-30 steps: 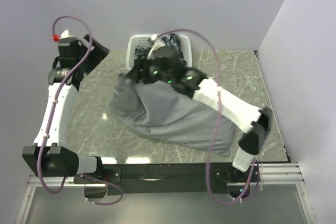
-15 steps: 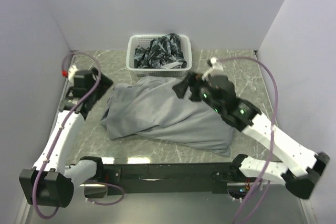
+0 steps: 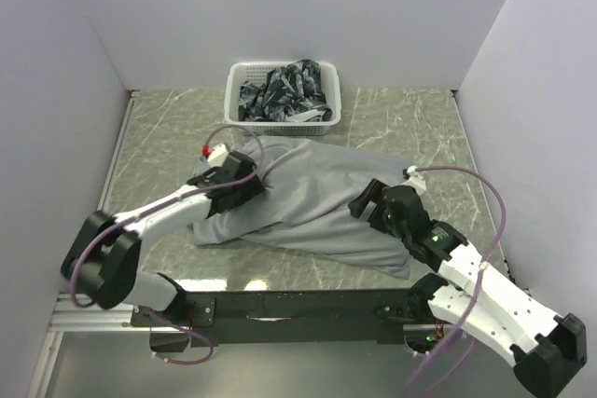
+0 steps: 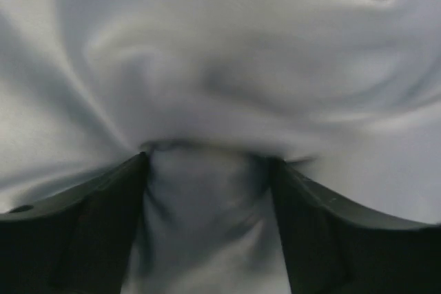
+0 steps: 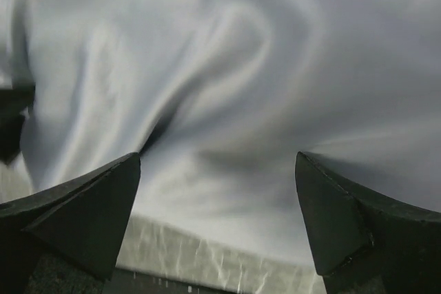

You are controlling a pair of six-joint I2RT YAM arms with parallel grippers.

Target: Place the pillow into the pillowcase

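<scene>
The grey pillowcase lies on the marble counter, mid-frame in the overhead view. It looks plump and wrinkled. Its long axis runs on a slant from the upper left, just below the white basket of dark patterned clothes, down to the lower right near the counter's front edge.

The left gripper sits on the sack's upper-left end. The right gripper sits over its right half, nearer the lower-right corner.

From above, the left gripper's jaws can't be read (black body against grey cloth), but the right's can: they stand open.

On the left wrist, the gripper is spread wide, its dark fingers at the bottom corners of the frame. A soft hump of grey cloth bulges up between them and touches both inner faces, though it isn't squeezed.

On the right wrist, the gripper is spread to its full width and holds nothing. The cloth fills the frame beyond its fingers, with a strip of veined counter along the bottom.
</scene>
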